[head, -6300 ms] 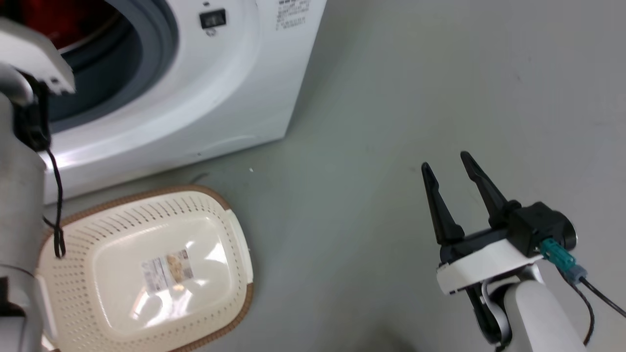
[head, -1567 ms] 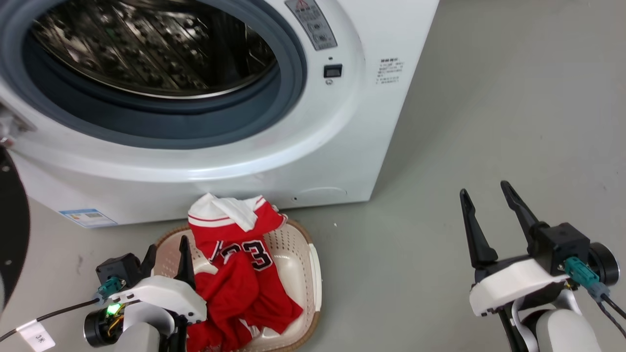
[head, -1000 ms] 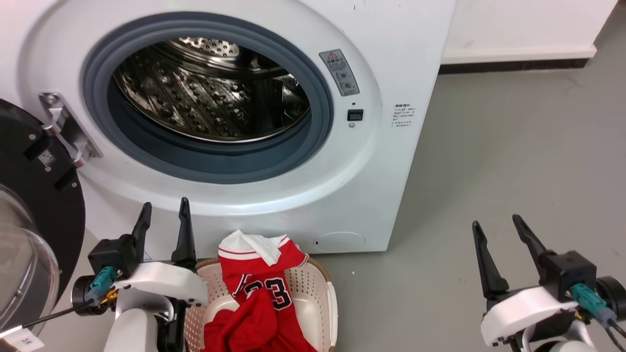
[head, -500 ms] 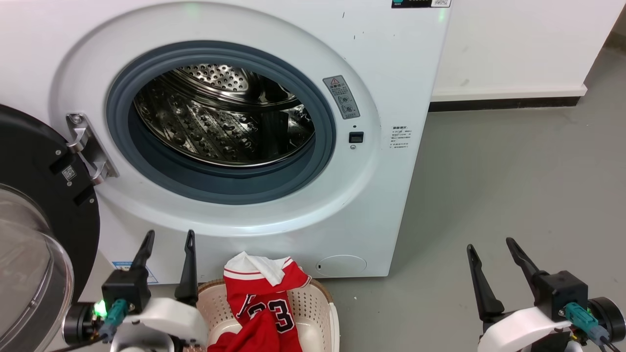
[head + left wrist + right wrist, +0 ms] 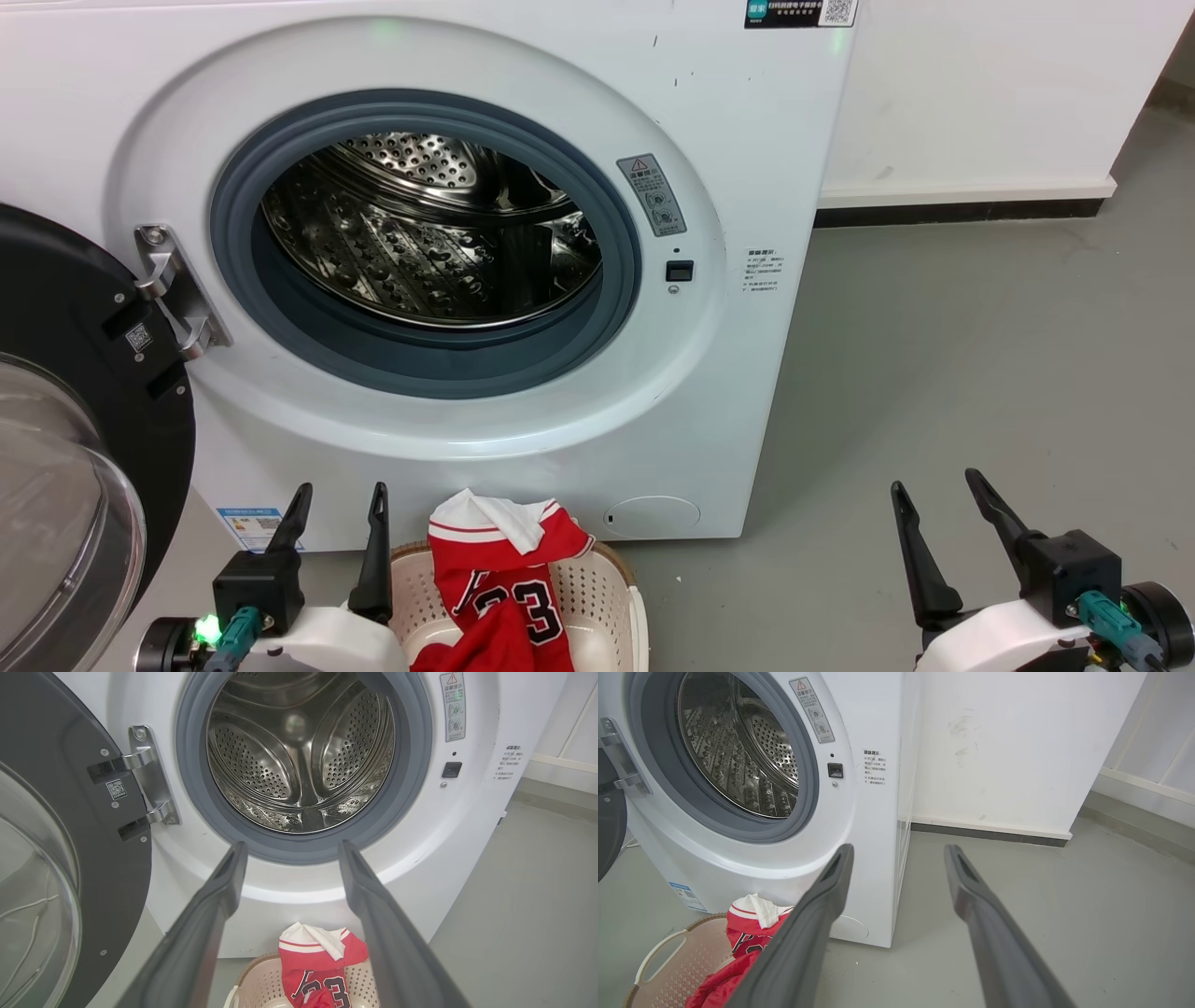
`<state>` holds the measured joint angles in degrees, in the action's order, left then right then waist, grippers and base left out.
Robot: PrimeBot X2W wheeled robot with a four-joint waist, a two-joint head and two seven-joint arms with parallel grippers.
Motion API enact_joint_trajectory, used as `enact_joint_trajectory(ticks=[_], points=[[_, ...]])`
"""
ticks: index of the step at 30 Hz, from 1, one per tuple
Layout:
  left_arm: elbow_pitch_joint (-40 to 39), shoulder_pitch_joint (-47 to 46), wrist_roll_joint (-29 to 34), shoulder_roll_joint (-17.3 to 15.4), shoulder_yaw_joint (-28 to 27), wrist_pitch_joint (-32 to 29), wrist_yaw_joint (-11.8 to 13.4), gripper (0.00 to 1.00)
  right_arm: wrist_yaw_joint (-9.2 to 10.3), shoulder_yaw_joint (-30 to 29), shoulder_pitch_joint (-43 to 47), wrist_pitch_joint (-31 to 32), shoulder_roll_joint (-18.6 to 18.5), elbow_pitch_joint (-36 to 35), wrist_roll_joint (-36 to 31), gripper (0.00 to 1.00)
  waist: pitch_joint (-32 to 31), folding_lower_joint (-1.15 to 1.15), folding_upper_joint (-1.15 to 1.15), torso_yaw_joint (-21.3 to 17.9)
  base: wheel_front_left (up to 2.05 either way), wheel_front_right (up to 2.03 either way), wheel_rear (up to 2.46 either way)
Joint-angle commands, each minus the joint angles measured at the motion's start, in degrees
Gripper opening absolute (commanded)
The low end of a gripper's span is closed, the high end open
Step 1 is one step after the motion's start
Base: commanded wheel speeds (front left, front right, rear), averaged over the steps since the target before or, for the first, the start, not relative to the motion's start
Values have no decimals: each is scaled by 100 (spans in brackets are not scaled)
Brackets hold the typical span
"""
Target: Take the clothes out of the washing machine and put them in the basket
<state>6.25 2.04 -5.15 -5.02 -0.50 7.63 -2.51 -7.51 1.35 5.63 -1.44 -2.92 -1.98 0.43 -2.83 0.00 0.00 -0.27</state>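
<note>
Left tool (image 5: 341,492) sits low at the lower left, its two dark fingers spread apart and gripping nothing, pointing up toward the washing machine (image 5: 738,392). Over on the other side, the right tool (image 5: 934,483) is parted too, hands-off, hovering above the grey floor (image 5: 980,373) well apart from the machine. And there's the jersey (image 5: 499,588), bright red with the number 23 showing, lying in the cream basket (image 5: 602,597), its white inner side folded over at the top by the far rim. The basket stands on the floor right at the foot of the machine, just beside the left tool. The black-rimmed door (image 5: 75,373) stands swung open to the left, and the perforated steel drum (image 5: 420,252) gleams through the grey-ringed port.
</note>
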Motion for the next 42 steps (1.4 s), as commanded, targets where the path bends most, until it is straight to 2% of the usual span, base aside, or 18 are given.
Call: enact_joint_trajectory(ticks=[1,26,27,30,42], points=[[-25,29,1,-11,3,-13,11,100,4,1,18,0,8,-33,-5,100,-1,0,0,0,0,0,0],[-134,31,-114,-120,65,-17,140,100,4,-35,-79,-51,8,-4,-7,100,80,0,0,-49,0,0,0],[-135,30,-125,-121,76,-26,127,0,4,-37,-81,-50,8,1,-6,0,84,0,0,-51,0,0,0],[43,19,-139,-80,42,-32,101,0,-2,-32,51,-33,0,120,18,0,85,0,0,-52,0,0,0],[192,-155,-1523,-35,-99,-292,3,0,-1,-40,-147,7,-90,334,1618,0,106,0,0,-44,0,0,0]])
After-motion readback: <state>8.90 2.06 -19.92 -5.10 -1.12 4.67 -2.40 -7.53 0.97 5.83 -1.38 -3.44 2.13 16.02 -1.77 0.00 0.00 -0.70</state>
